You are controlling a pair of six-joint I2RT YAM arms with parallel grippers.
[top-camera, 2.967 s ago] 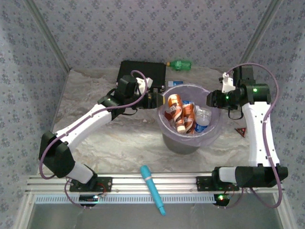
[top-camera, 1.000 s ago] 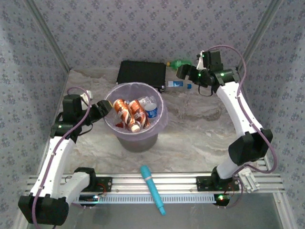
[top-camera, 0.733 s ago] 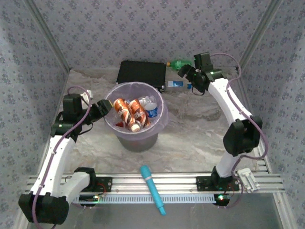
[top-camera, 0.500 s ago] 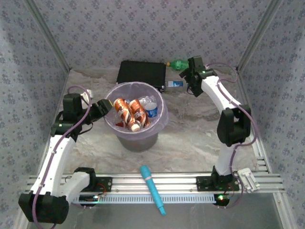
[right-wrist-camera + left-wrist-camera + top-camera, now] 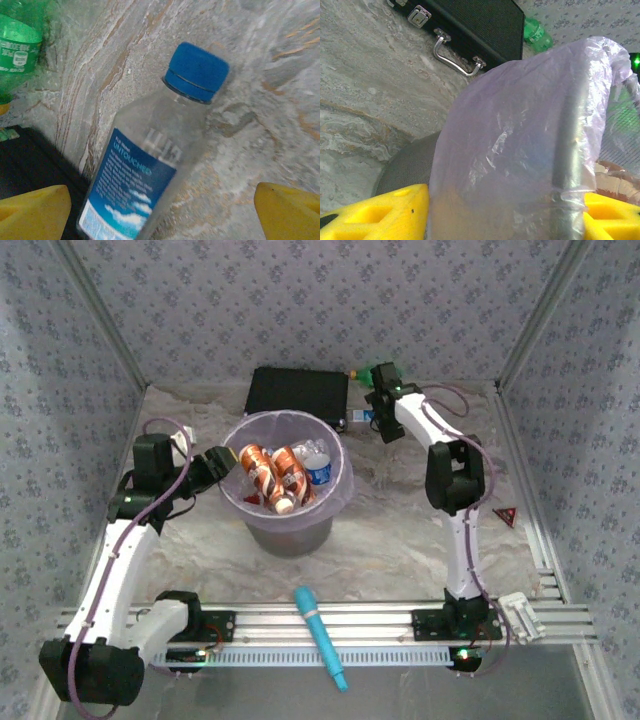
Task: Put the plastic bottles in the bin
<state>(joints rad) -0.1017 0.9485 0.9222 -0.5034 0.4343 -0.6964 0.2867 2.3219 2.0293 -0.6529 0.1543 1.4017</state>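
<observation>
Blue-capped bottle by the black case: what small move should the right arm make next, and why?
Probably lower and close the right jaws on the blue-capped bottle: it lies between them on the table, ungripped, outside the bin.

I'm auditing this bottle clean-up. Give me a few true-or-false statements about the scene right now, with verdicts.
1. The left gripper grips the bin by its rim. True.
2. The green bottle lies in the bin. False: it lies on the table by the case.
3. The right gripper is open over a blue-capped bottle. True.
4. The bin holds nothing. False: several bottles lie inside.
</observation>
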